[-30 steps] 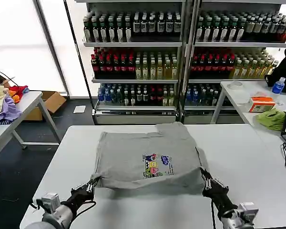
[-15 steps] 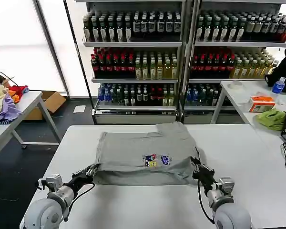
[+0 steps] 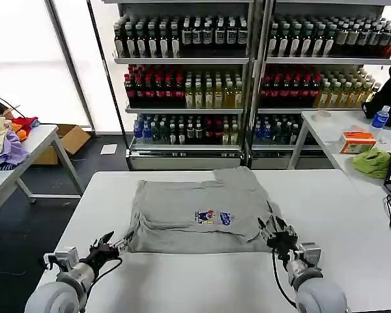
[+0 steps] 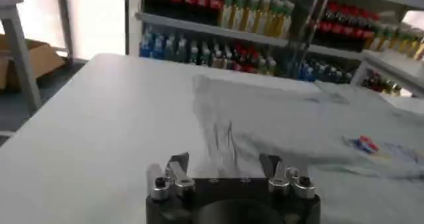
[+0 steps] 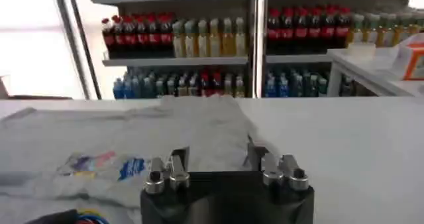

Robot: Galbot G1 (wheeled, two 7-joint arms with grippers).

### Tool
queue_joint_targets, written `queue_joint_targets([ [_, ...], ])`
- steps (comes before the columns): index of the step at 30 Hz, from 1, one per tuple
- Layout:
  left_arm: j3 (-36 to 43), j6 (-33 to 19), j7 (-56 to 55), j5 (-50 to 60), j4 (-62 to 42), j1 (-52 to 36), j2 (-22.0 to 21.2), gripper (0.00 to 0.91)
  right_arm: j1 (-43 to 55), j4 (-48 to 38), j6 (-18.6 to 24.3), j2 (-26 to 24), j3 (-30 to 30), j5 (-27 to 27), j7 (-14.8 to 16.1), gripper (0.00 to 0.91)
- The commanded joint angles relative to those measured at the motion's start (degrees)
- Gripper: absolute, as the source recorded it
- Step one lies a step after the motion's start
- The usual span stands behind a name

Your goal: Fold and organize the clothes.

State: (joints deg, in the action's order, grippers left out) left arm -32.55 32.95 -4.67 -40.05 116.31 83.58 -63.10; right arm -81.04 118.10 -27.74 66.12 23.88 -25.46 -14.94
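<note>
Shirt [image 3: 199, 212] is lying half-folded on the worktop [image 3: 339, 202]; my left tool [image 3: 107, 244] and right tool [image 3: 278, 233] are sitting released at its near corners, awaiting another fold.

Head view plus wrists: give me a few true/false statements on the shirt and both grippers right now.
1. The grey shirt lies on the white table. True.
2. The left gripper is shut on the shirt's corner. False: its fingers are open, just off the near left corner.
3. The right gripper is open at the shirt's near right edge. True.
4. The chest print is hidden under a fold. False: it faces up near the shirt's near edge.
5. The shirt hangs over the table's near edge. False: bare table lies between it and that edge.
</note>
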Motion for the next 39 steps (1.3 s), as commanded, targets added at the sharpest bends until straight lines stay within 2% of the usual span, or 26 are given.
queue_joint_targets([
  [1,1.2,0.1,-0.2,1.9,-0.1,4.0,-2.6,0.907,-5.6,3.2,-2.8,1.0,1.1,4.2,-4.0,0.705],
  [2,1.5,0.1,-0.1,2.0,-0.4,3.6,-2.9,0.907,-5.0,2.4,-3.3,1.4,0.6,3.7,-5.3,0.534],
  [3,1.6,0.1,0.1,2.0,-1.6,3.0,-3.4,0.907,-4.5,1.9,-3.6,1.7,0.2,3.4,-5.8,0.000],
  [4,1.6,0.0,0.2,1.9,-2.0,2.0,-3.8,0.907,-4.2,1.4,-3.7,1.8,0.0,3.2,-6.5,0.000],
  [5,1.7,0.1,0.3,1.8,-2.5,1.4,-4.0,0.846,-3.8,1.0,-4.1,2.0,-0.4,3.2,-8.0,0.000],
  [6,1.8,0.1,0.4,1.8,-2.9,1.0,-4.1,0.474,-3.5,0.5,-4.4,2.1,-0.6,3.0,-8.7,0.000],
  [7,1.9,0.0,0.8,1.6,-3.3,0.5,-4.2,0.020,-3.3,0.1,-4.3,2.2,-0.6,2.6,-8.7,0.000],
  [10,2.4,-0.2,1.2,1.7,-4.5,-0.7,-4.4,0.010,-3.0,-1.1,-2.1,2.2,-0.5,-0.1,-6.4,0.000],
  [11,2.6,-0.4,1.0,2.1,-5.0,-1.4,-4.5,0.010,-2.9,-1.2,-0.9,2.4,-0.4,-1.3,-4.3,0.000],
  [12,2.6,-0.5,0.8,2.3,-5.4,-1.8,-4.8,0.010,-2.7,-1.3,-0.8,2.4,-0.5,-1.4,-4.0,0.000],
  [22,2.8,-3.8,1.5,6.8,-5.4,-1.1,-5.0,0.010,-2.1,-2.3,-0.6,2.4,-0.7,-1.5,-2.9,0.000],
  [31,0.7,-5.7,1.6,6.6,-2.6,1.9,-4.4,0.010,-3.9,-0.8,-0.1,2.0,0.0,-2.3,-1.0,0.000],
  [39,-2.6,-6.0,1.3,6.2,5.9,10.3,-5.3,0.010,-11.5,7.3,-1.7,0.6,2.5,-3.1,0.1,0.000],
])
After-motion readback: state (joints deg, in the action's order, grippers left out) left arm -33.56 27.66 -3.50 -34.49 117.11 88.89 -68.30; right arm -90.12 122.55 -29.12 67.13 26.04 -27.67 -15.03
